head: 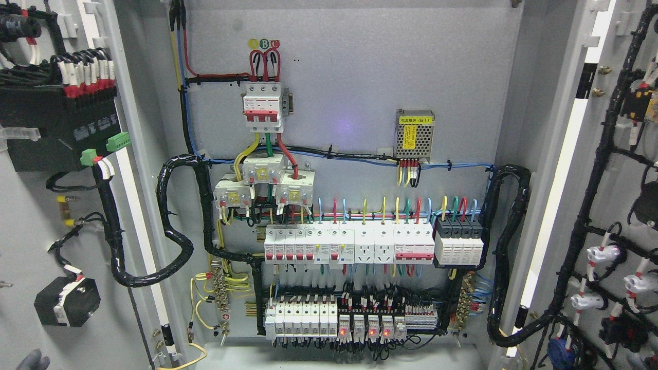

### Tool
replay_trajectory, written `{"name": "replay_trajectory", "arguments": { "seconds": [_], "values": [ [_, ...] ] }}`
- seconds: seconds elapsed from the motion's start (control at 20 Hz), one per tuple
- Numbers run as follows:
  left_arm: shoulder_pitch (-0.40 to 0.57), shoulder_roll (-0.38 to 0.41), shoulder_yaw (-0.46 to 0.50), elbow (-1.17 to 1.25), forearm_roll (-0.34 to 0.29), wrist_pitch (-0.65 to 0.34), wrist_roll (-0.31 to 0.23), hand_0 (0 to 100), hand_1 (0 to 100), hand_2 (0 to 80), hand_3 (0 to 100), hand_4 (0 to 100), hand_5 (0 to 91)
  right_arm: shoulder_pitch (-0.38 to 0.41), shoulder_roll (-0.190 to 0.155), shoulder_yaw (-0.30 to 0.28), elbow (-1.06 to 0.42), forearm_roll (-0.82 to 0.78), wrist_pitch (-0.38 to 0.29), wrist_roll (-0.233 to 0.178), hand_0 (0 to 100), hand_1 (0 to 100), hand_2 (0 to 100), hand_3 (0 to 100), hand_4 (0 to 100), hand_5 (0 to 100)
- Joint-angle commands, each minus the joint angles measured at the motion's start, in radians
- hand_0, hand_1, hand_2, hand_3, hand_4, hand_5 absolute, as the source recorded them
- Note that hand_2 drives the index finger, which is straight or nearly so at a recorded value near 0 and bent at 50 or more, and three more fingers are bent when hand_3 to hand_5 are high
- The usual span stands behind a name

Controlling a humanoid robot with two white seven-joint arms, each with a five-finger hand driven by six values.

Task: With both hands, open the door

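**A:** What shows nearest us?

**B:** At seven o'clock, in the very corner, a dark grey rounded tip of the left hand [32, 359]. Too little of it shows to tell whether it is open or closed. The right hand is out of view.

**A:** And the doors?

**B:** Both stand swung wide. The left grey sheet-metal door leaf [31, 231] fills nine o'clock, the right grey sheet-metal door leaf [570, 216] three o'clock. I judge them stiff and fairly heavy, since each carries black wiring looms [591, 205] and mounted parts on its inner face.

**A:** Where to hold?

**B:** On the bare folded edge, I'd say, away from the fragile cables.

**A:** Farthest back?

**B:** At twelve o'clock, the white and red main breaker [263, 105] on the grey back panel [360, 77].
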State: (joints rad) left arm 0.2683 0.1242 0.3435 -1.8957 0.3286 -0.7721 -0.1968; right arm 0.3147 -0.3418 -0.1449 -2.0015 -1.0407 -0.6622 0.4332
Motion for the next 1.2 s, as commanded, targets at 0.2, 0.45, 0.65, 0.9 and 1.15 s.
{"name": "replay_trajectory", "arguments": {
  "seconds": [0.2,0.45,0.65,0.9,1.15],
  "values": [
    [-0.147,0.218,0.18,0.371,0.043,-0.696,-0.006,0,0,0.0,0,0,0.0,0.038,-0.008,-0.143,0.119,-0.015,-0.001,-0.001,0,0,0,0,0,0],
    [-0.216,0.279,0.193,0.515,0.044,-0.694,-0.004,0,0,0.0,0,0,0.0,0.058,-0.006,-0.179,0.121,-0.078,-0.001,-0.001,0,0,0,0,0,0],
    [-0.28,0.311,0.196,0.63,0.043,-0.69,-0.006,0,0,0.0,0,0,0.0,0.078,-0.002,-0.191,0.121,-0.079,-0.002,-0.001,0,0,0,0,0,0],
    [-0.356,0.336,0.181,0.742,0.037,-0.676,-0.006,0,0,0.0,0,0,0.0,0.089,-0.002,-0.225,0.121,-0.079,-0.004,-0.002,0,0,0,0,0,0],
    [-0.374,0.336,0.146,0.819,0.03,-0.676,-0.007,0,0,0.0,0,0,0.0,0.103,-0.002,-0.236,0.119,-0.079,-0.004,-0.002,0,0,0,0,0,0]
  ]
}}
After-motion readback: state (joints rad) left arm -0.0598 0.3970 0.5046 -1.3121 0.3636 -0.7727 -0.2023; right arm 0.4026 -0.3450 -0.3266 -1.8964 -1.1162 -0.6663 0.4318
